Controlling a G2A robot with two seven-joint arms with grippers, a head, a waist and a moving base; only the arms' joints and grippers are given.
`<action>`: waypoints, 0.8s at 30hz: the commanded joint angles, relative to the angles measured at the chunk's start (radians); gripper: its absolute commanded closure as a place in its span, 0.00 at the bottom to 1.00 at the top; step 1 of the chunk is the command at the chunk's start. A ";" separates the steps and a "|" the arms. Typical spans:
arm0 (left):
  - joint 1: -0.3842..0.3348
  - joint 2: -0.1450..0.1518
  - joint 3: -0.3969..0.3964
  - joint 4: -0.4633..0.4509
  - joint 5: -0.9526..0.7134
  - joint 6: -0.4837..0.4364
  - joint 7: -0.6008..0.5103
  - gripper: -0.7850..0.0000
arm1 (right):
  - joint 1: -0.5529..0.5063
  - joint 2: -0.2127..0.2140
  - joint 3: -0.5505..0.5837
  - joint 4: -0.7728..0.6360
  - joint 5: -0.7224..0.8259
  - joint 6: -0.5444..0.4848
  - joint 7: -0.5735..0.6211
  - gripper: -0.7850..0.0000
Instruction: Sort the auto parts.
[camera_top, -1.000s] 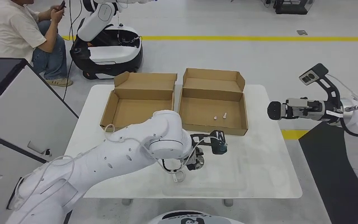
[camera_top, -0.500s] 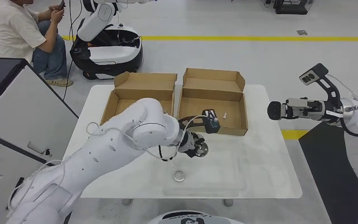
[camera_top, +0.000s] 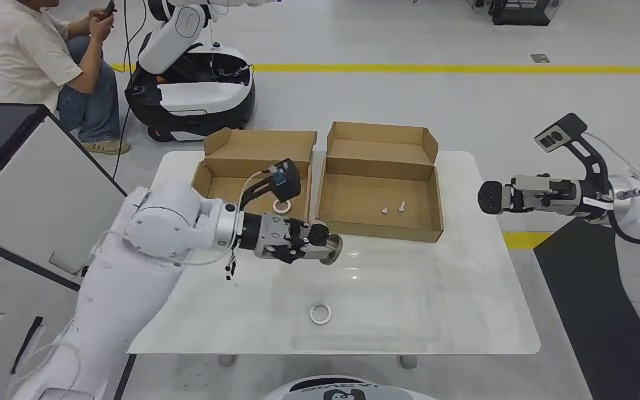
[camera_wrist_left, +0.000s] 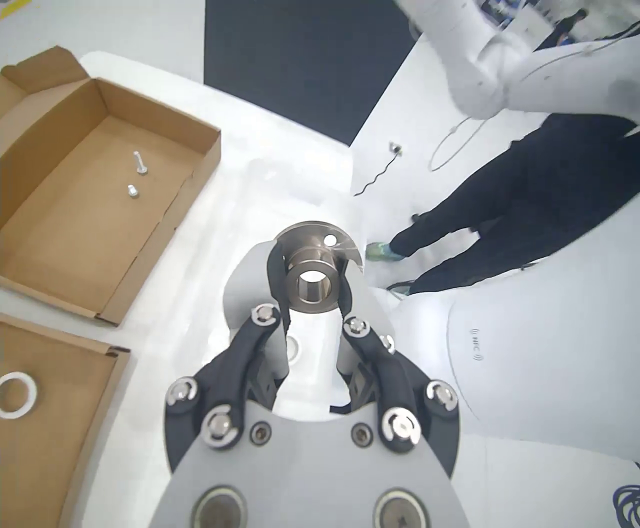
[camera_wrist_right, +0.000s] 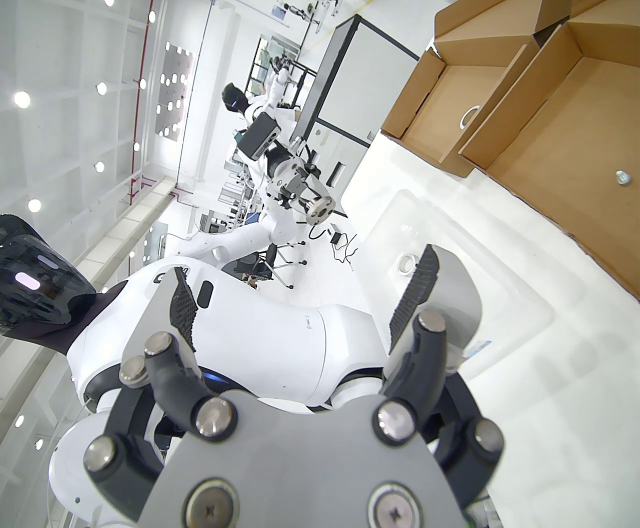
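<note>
Robotics lab: second robot on floor, yellow floor line.

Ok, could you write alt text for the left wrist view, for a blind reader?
The left gripper is shut on a metal bushing above the white table. One open box holds two bolts; another box holds a white ring.

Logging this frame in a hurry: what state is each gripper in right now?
Left gripper: shut on the metal flanged bushing.
Right gripper: open, holding nothing.
</note>
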 joint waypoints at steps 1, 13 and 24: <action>0.041 0.009 -0.035 0.000 -0.082 -0.028 0.024 1.00 | 0.000 0.000 0.000 0.000 0.000 0.000 0.000 0.00; 0.122 0.049 -0.101 -0.013 -0.298 -0.101 0.097 1.00 | 0.000 0.000 0.000 0.000 0.000 0.000 0.000 0.00; 0.158 0.047 -0.119 0.001 -0.386 -0.093 0.191 1.00 | 0.000 0.000 0.000 0.000 0.000 0.000 0.000 0.00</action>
